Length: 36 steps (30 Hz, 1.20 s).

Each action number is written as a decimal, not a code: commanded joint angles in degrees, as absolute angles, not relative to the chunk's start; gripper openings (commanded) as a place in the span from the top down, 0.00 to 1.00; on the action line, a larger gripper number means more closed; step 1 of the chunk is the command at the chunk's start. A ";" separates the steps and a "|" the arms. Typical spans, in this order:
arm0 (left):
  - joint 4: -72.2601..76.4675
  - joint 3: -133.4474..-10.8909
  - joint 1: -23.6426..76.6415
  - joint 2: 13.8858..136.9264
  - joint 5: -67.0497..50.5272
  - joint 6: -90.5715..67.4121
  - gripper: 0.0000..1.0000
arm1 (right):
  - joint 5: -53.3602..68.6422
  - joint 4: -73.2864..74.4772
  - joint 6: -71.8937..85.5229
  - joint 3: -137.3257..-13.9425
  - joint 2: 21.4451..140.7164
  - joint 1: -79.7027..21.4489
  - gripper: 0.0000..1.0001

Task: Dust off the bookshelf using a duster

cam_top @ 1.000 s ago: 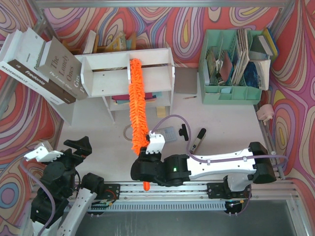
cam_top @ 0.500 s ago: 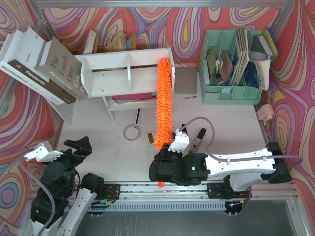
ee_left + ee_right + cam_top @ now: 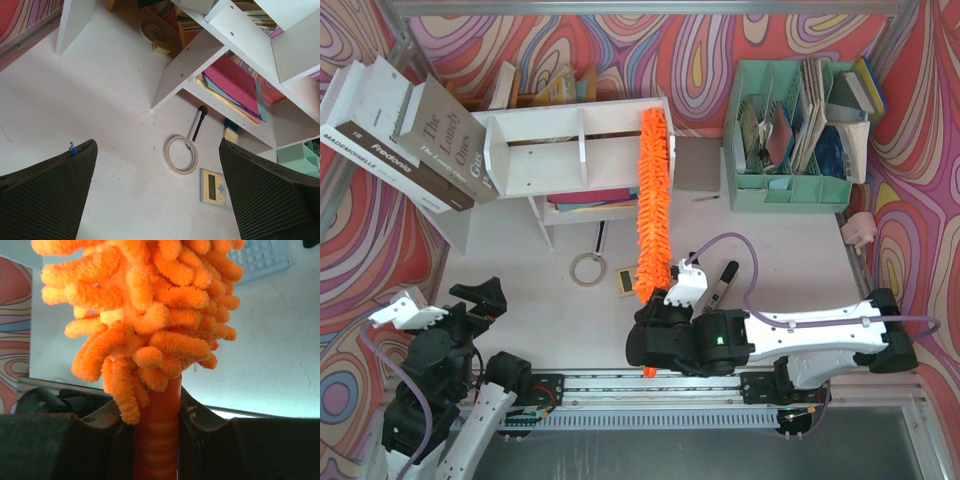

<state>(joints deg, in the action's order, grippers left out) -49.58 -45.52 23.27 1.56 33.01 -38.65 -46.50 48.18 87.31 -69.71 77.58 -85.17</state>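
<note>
Orange plastic fills the gap between the right fingers (image 3: 200, 435), which are clamped on the one thin handle (image 3: 156, 440) of the duster (image 3: 654, 200), just below where its fluff begins. A short stub of the handle pokes out behind the grip, toward the arm bases. From the grip the single duster runs away from the robot as a long, shaggy strip of bright orange chenille loops. Its far end lies on the right-hand section of the bookshelf (image 3: 545, 160), close beside the right end panel. Its near half crosses over the table (image 3: 520, 270) in front of the shelf. The left fingers (image 3: 45, 195) are spread wide with nothing between them, at the near left and well apart from the shelf.

One bookshelf stands at the back, white, with two tiers and upright dividers. Flat coloured sheets (image 3: 590, 200) lie in its lower tier, and the duster crosses their right edge in the overhead view. On the table before it lie one ring of tape (image 3: 587, 269), one small gadget (image 3: 626, 281) with a screen just beside the duster, one black pen (image 3: 601, 236), and one black-handled tool (image 3: 720, 285) by the right wrist. Three big books (image 3: 440, 150) lean at the shelf's left end. One mint green organizer (image 3: 790, 185), crammed with booklets, stands to the right, apart from the shelf.
</note>
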 commanded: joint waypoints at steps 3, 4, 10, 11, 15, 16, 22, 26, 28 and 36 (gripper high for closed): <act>-49.31 -44.74 23.54 1.49 33.34 -38.87 0.02 | -53.30 43.18 81.12 -71.67 74.61 -85.43 1.00; -49.26 -44.75 23.55 1.46 33.39 -38.91 0.02 | -53.39 43.20 81.24 -71.53 74.73 -85.43 1.00; -49.19 -44.67 23.54 1.49 33.44 -38.90 0.01 | -50.65 43.98 86.36 -66.99 74.80 -85.41 1.00; -49.22 -44.65 23.55 1.55 33.36 -38.93 0.01 | -49.96 44.32 87.28 -66.45 74.86 -85.43 1.00; -49.21 -44.69 23.55 1.54 33.35 -38.94 0.02 | -48.03 44.95 88.31 -65.73 75.62 -85.43 1.00; -49.13 -44.65 23.53 1.54 33.39 -38.94 0.02 | -48.16 45.19 88.26 -66.17 75.95 -85.43 1.00; -49.28 -44.76 23.53 1.29 33.33 -38.91 0.01 | -52.48 44.05 83.01 -70.85 75.47 -85.43 1.00; -49.31 -44.74 23.49 1.14 33.40 -38.93 0.01 | -53.95 39.87 78.32 -70.66 74.18 -85.36 1.00; -49.31 -44.74 23.55 1.16 33.40 -38.93 0.02 | -53.85 39.08 77.93 -70.00 73.86 -85.03 1.00; -49.17 -44.74 23.55 1.25 33.16 -38.94 0.01 | -47.32 29.47 70.63 -67.52 75.21 -82.36 1.00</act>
<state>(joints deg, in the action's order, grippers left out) -49.58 -45.52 23.27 1.56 33.01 -38.63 -47.55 36.58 76.49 -68.29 75.09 -83.70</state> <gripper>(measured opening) 0.984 0.337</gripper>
